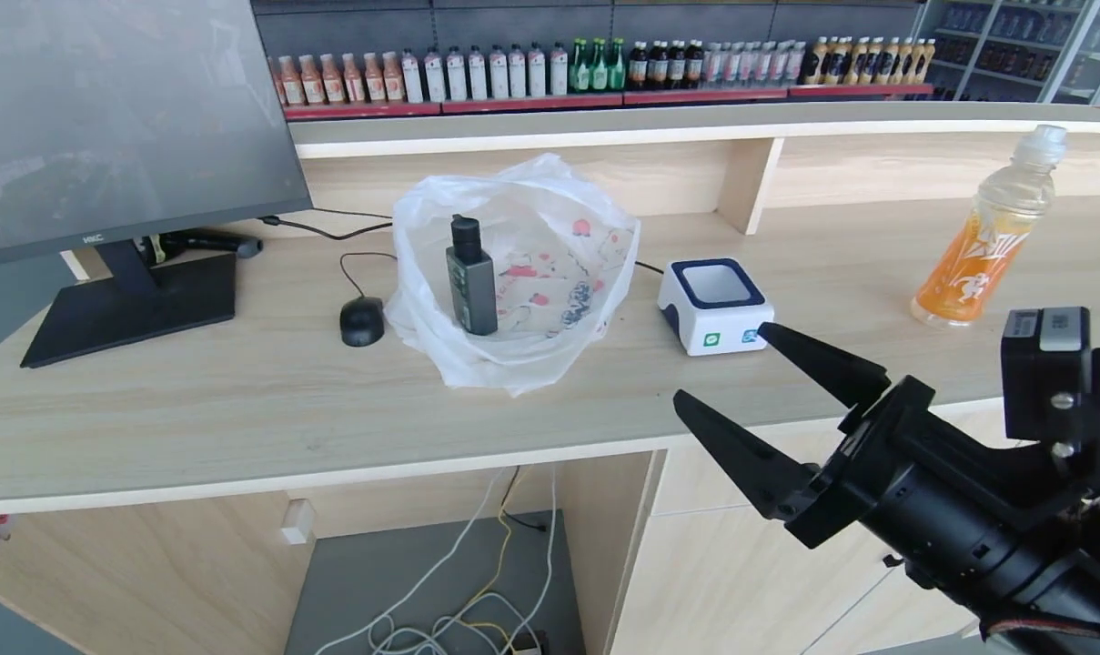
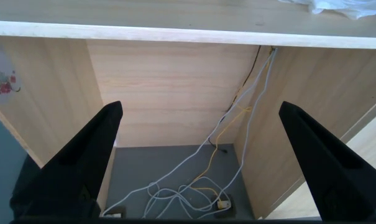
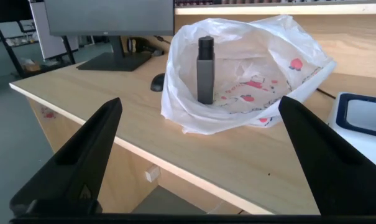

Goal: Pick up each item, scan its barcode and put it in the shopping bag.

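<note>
One item is not yet bagged: in the head view, a clear plastic bottle of orange drink [image 1: 986, 238] stands on the pale wooden desk [image 1: 240, 400], well apart from the white plastic shopping bag [image 1: 513, 264]. Our right claw [image 1: 722, 364] hangs open and empty near the white box scanner [image 1: 713, 305]; we should grip the bottle mid-body. Left wrist view: our left claw [image 2: 200, 109] is spread empty before the desk's front edge. Right wrist view: the right claw faces the bag, so we turn first.
</note>
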